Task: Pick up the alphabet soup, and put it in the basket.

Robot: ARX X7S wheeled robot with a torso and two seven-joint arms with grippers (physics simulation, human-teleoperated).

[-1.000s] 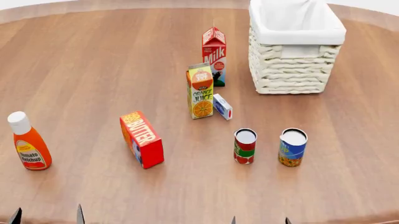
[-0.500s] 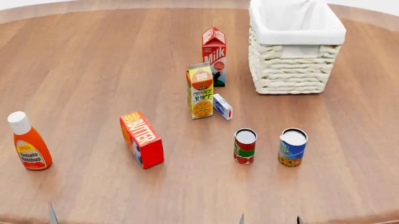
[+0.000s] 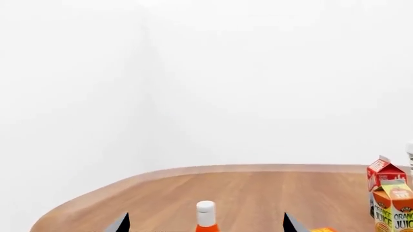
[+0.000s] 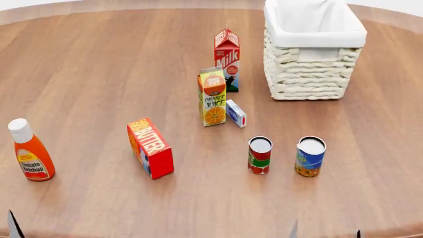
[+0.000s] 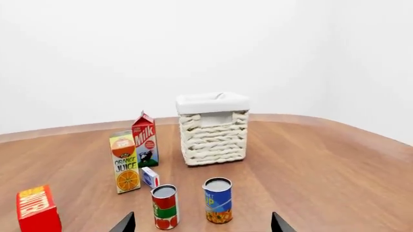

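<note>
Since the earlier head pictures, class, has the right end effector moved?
Yes. In the head view its fingertips have slid rightward along the bottom edge: the right end effector now sits right of the blue can, no longer below the red can.

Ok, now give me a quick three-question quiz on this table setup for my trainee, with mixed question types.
1. True or false: the orange juice carton stands nearer the robot than the milk carton.
2. Which thing stands farthest to the robot's left? A: ketchup bottle. B: butter box. C: blue-labelled can.
3. Short answer: what stands just to the left of the blue-labelled can?

Key: 1 true. 2 A. 3 the red-and-green can.
</note>
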